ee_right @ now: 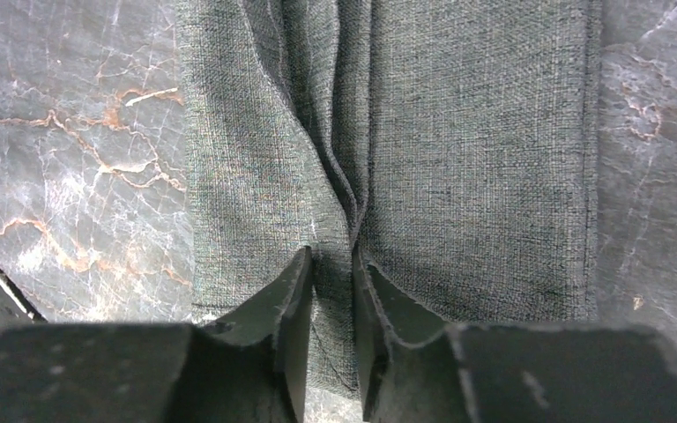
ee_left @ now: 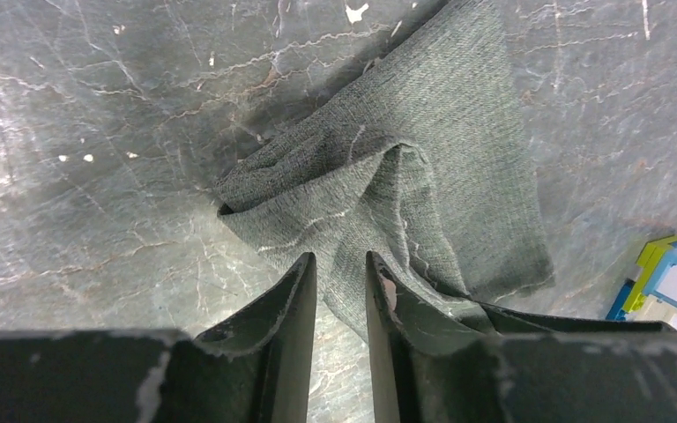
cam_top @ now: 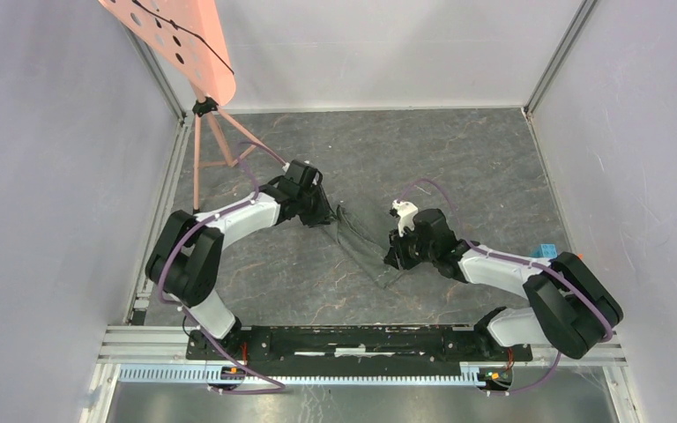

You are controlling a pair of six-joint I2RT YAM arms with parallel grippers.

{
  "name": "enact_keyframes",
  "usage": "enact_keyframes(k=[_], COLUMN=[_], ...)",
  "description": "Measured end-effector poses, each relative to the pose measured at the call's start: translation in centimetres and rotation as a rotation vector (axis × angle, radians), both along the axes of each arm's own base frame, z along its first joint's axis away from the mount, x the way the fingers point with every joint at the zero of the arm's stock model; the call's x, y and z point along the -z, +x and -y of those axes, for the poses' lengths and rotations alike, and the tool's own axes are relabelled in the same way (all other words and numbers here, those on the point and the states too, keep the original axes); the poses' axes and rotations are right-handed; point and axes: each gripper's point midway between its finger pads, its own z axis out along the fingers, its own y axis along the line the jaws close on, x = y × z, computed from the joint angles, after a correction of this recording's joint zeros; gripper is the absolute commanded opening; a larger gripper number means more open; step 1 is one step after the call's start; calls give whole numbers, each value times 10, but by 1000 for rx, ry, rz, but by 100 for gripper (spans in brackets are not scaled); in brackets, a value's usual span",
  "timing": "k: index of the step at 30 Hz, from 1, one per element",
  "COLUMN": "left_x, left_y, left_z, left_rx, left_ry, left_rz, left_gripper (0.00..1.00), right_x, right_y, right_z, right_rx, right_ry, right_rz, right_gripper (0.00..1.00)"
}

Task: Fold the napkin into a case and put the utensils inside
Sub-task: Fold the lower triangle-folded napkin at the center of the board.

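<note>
The napkin [cam_top: 363,245] lies mid-way across the table [cam_top: 476,167] between both arms, a rumpled strip: partly folded, no case yet, no utensils inside. The right claw [ee_right: 332,257] pinches a pleat of it. The left claw [ee_left: 339,260] has its jaws narrowly apart over cloth, and I cannot tell whether it grips.

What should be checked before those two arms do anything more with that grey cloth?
1. Napkin lying between the left gripper and the right gripper: ok.
2. Napkin flat: not ok; it is bunched at the left gripper and ridged at the right gripper.
3. Left gripper holding cloth: cannot tell; its jaws are slightly apart.
4. Right gripper holding cloth: cannot tell; the ridge runs in between its jaws.
5. Utensils in sight: not ok; none visible.
</note>
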Motion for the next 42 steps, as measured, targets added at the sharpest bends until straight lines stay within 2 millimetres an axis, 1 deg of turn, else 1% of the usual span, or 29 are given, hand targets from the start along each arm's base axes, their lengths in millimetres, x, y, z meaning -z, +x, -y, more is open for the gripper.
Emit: enact_keyframes(k=[2, 5, 11, 13, 18, 20, 22, 23, 24, 26, 28, 30, 33, 35, 38, 40, 42], left_x=[8, 15, 15, 14, 12, 12, 12, 12, 12, 12, 11, 7, -6, -19, -35, -39, -38], left_y=[0, 1, 8, 10, 10, 9, 8, 7, 7, 6, 5, 3, -2, -4, -8, -14, -17], left_z=[3, 6, 16, 18, 20, 19, 18, 18, 17, 17, 17, 17, 14, 12, 4, -3, -9], left_rx=[10, 17, 34, 40, 48, 53, 56, 58, 59, 61, 63, 66, 70, 70, 59, 58, 51], left_ry=[-3, -9, -37, -46, -51, -45, -42, -41, -40, -38, -40, -47, -58, -68, -74, -68, -60], left_rz=[-18, -29, -24, -23, -20, -21, -22, -22, -22, -25, -26, -21, 6, 35, 78, 92, 94], left_gripper=[32, 31, 33, 35, 46, 47, 46, 46, 47, 47, 47, 49, 52, 54, 56, 57, 58], right_x=[1, 4, 5, 5, 2, 1, -2, -3, -4, -6, -7, -8, -16, -28, -49, -58, -61], right_y=[2, 5, 7, 6, -1, -4, -7, -8, -8, -9, -8, -5, 3, 13, 34, 50, 66], right_z=[2, 3, 3, 2, -4, -8, -11, -14, -16, -18, -18, -16, -19, -26, -42, -54, -66], right_rx=[5, 13, 7, -3, -33, -46, -59, -65, -68, -75, -72, -77, -91, -100, -100, -92, -79], right_ry=[-12, -30, -44, -36, 0, 21, 43, 57, 69, 81, 77, 61, 57, 71, 122, 155, 177], right_rz=[6, 10, 14, 9, -18, -32, -48, -55, -61, -66, -62, -39, -2, 32, 98, 122, 128], right_gripper=[19, 15, 14, 13, 9, 7, 7, 8, 13, 39, 56, 68, 80, 85, 84, 77, 69])
